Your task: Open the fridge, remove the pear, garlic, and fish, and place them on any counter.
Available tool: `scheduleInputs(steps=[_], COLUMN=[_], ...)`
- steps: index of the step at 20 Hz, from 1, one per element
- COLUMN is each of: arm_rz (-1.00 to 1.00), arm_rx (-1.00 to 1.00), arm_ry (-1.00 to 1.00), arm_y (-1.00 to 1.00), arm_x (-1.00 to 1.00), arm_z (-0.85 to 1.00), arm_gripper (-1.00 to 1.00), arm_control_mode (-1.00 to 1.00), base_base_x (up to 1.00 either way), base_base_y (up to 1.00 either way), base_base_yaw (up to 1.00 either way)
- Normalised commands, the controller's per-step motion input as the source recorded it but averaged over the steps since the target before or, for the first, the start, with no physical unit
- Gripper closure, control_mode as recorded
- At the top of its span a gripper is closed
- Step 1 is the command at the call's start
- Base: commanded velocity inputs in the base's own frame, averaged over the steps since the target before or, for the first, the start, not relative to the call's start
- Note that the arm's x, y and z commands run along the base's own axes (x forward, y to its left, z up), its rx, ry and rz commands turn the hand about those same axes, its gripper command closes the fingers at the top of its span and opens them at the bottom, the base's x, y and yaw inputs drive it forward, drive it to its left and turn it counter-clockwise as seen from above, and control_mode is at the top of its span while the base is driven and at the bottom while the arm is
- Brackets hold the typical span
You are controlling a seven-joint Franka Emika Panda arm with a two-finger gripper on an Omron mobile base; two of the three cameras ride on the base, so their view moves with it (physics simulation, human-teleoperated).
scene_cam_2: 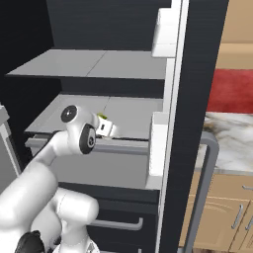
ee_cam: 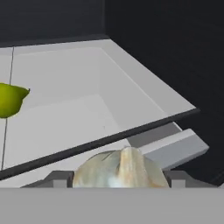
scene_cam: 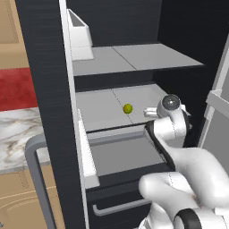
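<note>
The fridge point(scene_cam: 44, 89) stands open, its black door point(scene_cam_2: 197, 99) swung wide. The yellow-green pear point(scene_cam: 128, 108) rests on the middle grey shelf point(scene_cam: 103, 112), and it is at the left edge in the hand view point(ee_cam: 8, 100). My gripper point(scene_cam: 150, 112) reaches in over the front of that shelf, just right of the pear point(scene_cam_2: 103, 117). The off-white lumpy garlic point(ee_cam: 120, 168) sits between my two fingertips point(ee_cam: 59, 179), and the gripper point(ee_cam: 120, 181) is shut on it. The fish is out of view. The marble counter point(scene_cam: 18, 134) lies left of the fridge.
An upper grey shelf point(scene_cam: 134, 58) hangs above my hand. White door bins point(scene_cam: 80, 36) point(scene_cam_2: 158, 148) jut from both doors. A lower drawer with a grey handle point(scene_cam: 120, 205) sits beneath. Counter and tan cabinets point(scene_cam_2: 232, 143) continue on the right, with a red wall strip point(scene_cam_2: 232, 89) behind.
</note>
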Motion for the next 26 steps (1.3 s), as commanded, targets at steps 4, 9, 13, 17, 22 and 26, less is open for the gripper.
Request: scheduleInputs(steps=[4, 9, 13, 17, 22, 26], arm_rz=[0.05, 0.03, 0.00, 0.00, 0.00, 0.00], arm_rx=[0.01, 0.00, 0.00, 0.00, 0.00, 0.00], arm_ry=[0.15, 0.12, 0.00, 0.00, 0.00, 0.00], arm_y=[0.42, 0.24, 0.00, 0.00, 0.00, 0.00], arm_x=[-1.00, -0.56, 0.00, 0.00, 0.00, 0.00], arm_z=[0.32, 0.11, 0.00, 0.00, 0.00, 0.00], arm_gripper=[1.00, 1.00, 1.00, 1.00, 1.00, 1.00], arm_control_mode=[-1.00, 1.00, 1.00, 1.00, 1.00, 1.00], base_base_x=[0.00, -0.40, -1.00, -1.00, -0.28, -0.01], base_base_y=[0.00, 0.09, -0.02, -0.60, -1.00, -1.00], base_base_yaw=[0.00, 0.01, 0.01, 0.00, 0.00, 0.00])
